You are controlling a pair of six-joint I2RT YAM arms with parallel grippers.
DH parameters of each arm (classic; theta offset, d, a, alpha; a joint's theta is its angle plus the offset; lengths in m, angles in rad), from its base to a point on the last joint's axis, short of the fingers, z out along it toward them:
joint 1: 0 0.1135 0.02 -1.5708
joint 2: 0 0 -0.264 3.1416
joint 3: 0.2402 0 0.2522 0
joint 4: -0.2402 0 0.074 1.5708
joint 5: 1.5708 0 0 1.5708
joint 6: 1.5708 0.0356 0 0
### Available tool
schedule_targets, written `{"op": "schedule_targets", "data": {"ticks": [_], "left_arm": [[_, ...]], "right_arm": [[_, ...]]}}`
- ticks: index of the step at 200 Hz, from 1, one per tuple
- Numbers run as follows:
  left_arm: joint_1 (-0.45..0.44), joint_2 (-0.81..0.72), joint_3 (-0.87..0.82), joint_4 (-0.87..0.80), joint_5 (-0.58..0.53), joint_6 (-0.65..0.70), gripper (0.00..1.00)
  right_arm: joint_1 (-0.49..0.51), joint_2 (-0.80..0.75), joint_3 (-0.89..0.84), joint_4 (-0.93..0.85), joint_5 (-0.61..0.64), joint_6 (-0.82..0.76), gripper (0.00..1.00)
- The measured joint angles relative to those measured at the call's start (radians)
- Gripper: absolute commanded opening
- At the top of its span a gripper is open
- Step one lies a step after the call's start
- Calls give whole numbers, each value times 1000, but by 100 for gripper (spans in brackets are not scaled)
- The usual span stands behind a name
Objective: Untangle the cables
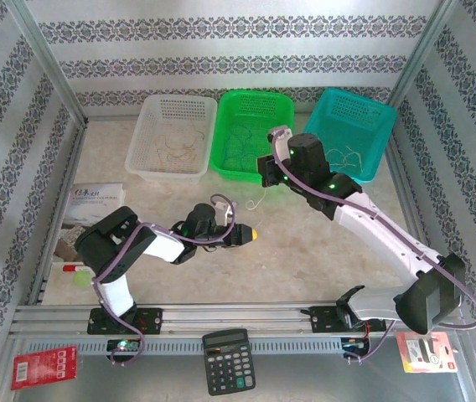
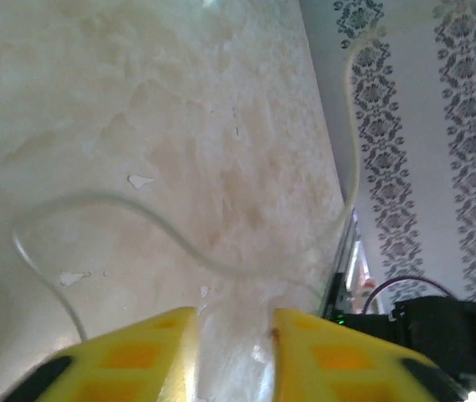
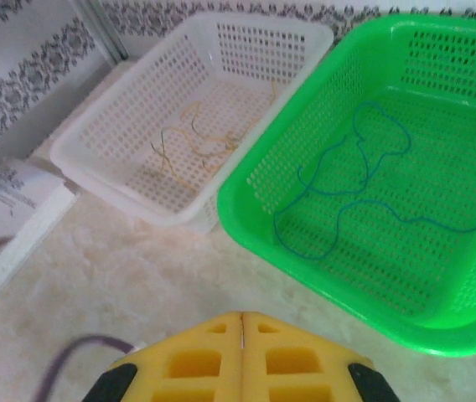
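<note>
Pale wallpaper walls banded with grey damask close in the back and both sides of the cell. A slanted silver aluminium post stands at the left rear corner and a second post at the right. The beige marbled worktop lies between them, brightly and evenly lit, with a soft sheen. Silver aluminium rails run along its near edge, and a plain grey ledge sits in front.

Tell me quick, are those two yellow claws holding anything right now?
Left gripper: open, holding nothing; a whitish cable hangs in the air just ahead.
Right gripper: shut, holding a whitish cable.
</note>
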Motion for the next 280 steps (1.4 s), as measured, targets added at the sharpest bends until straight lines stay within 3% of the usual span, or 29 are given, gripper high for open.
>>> {"op": "schedule_targets", "data": {"ticks": [7,59,121,171,194,217,241,280], "left_arm": [[-3,12,0,20,2,-9,0],[-6,25,0,74,-5,-27,0],[-6,9,-2,73,-18,-23,0],[-6,-15,-5,51,-31,-4,0],[-6,-88,6,-18,-40,29,18],[-5,-189,76,-156,-56,100,54],[3,-296,177,-302,-81,172,99],[65,-441,275,-496,-137,271,100]], "right_arm": [[-1,2,14,0,-3,3,0],[-62,10,126,4,-42,34,0],[-221,14,242,109,-100,193,0],[-234,17,312,183,-110,237,0],[-236,17,312,196,-119,244,0],[-237,17,312,206,-119,243,0],[-254,23,322,208,-115,239,0],[-310,84,415,211,-53,206,0]]}}
